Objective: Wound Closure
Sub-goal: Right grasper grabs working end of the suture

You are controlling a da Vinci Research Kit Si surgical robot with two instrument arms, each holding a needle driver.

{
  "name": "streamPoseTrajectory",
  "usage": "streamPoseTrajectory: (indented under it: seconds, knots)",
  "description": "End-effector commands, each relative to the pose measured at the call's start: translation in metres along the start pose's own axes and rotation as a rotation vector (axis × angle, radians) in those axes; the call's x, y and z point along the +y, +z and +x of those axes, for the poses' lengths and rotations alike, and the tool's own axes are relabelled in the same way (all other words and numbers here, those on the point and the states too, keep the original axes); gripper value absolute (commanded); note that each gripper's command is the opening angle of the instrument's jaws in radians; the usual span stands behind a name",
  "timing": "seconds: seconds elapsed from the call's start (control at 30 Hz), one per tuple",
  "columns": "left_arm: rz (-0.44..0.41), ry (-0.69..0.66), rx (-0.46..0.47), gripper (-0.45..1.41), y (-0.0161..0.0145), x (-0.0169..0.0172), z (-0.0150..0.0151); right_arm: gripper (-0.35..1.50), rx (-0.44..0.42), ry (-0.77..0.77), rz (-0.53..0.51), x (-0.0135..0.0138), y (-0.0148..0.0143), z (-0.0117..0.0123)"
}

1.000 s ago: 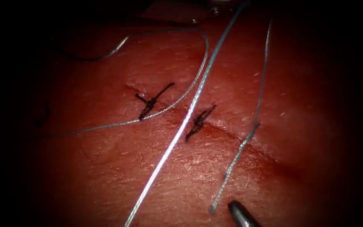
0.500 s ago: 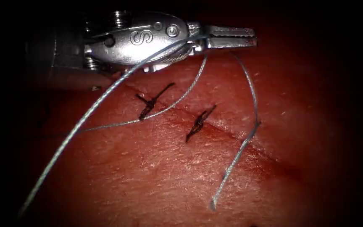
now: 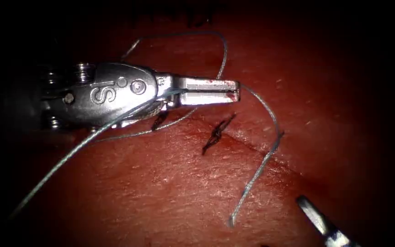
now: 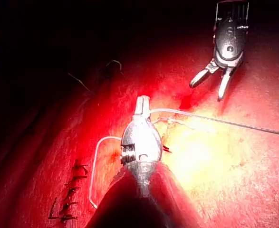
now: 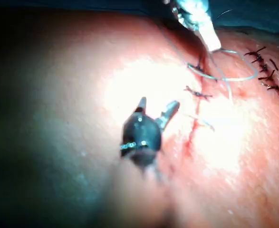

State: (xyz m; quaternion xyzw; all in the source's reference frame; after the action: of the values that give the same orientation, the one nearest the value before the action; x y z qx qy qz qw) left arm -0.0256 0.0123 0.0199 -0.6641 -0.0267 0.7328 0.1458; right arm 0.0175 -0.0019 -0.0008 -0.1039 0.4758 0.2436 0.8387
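Observation:
My left tool (image 3: pixel 237 90) lies across the cut (image 3: pixel 261 148), its jaws shut on the pale thread (image 3: pixel 273 116). From the jaw tips the thread arcs right, enters the tissue (image 3: pixel 161 192) at the cut's right edge and ends in a free tail (image 3: pixel 231 223). Another strand (image 3: pixel 65 158) crosses the tool's body toward the lower left. Two dark knotted stitches (image 3: pixel 216 132) sit on the cut, one half hidden under the tool. My right tool (image 4: pixel 206 91) hovers open and holds nothing; one jaw shows at the lower right. A thin curved piece, probably the needle (image 3: pixel 131 48), lies on the tissue left of the cut.
A loop of thread (image 3: pixel 222 50) rises behind the left tool. Red fluid wets the cut's lower stretch (image 3: pixel 298 176). A row of older dark stitches (image 5: pixel 267 71) lies farther along the tissue.
The left tool came in from the upper left, then dropped lower and drew back left with the thread. The right tool's tip left the lower edge and returned further right.

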Motion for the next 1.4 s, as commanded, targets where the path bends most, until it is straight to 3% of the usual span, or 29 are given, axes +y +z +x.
streamPoseTrajectory:
  seconds: [0.03,0.3,0.57,0.7,0.9,1.13,1.27,1.3,1.4]
  knots:
    - [0.003,0.001,0.002,-0.45,0.0006,0.0,-0.0004,0.88,0.001,0.001,0.0,-0.001,0.0009,-0.0002]
    - [0.005,0.002,0.004,-0.45,0.0007,0.0003,-0.0004,0.91,-0.03,0.002,0.004,-0.0015,0.0024,-0.0003]
    - [0.009,0.004,-0.001,-0.45,-0.0002,0.0011,-0.0004,0.71,-0.03,-0.004,0.004,-0.0006,0.0032,-0.0017]
    - [0.024,0.011,-0.011,-0.45,-0.0006,0.0022,-0.0007,0.61,-0.047,0.002,0.037,0.0009,0.0033,-0.0011]
    - [0.043,0.019,-0.035,-0.45,-0.0018,0.0033,-0.0012,0.62,-0.062,0.013,0.075,0.0031,0.0039,-0.0003]
    - [0.047,0.02,-0.039,-0.45,-0.0024,0.0042,-0.001,0.62,-0.057,0.004,0.072,0.0028,0.0042,-0.0014]
    - [0.063,0.019,-0.046,-0.45,-0.0016,0.0058,-0.0002,0.36,-0.065,0.006,0.079,0.0026,0.005,-0.001]
    - [0.066,0.016,-0.04,-0.45,-0.0013,0.006,0.0001,0.07,-0.072,0.008,0.082,0.0027,0.0052,-0.0009]
    - [0.058,0.016,-0.031,-0.45,-0.0007,0.0066,0.0002,0.09,-0.075,-0.015,0.084,0.0042,0.0057,0.0001]
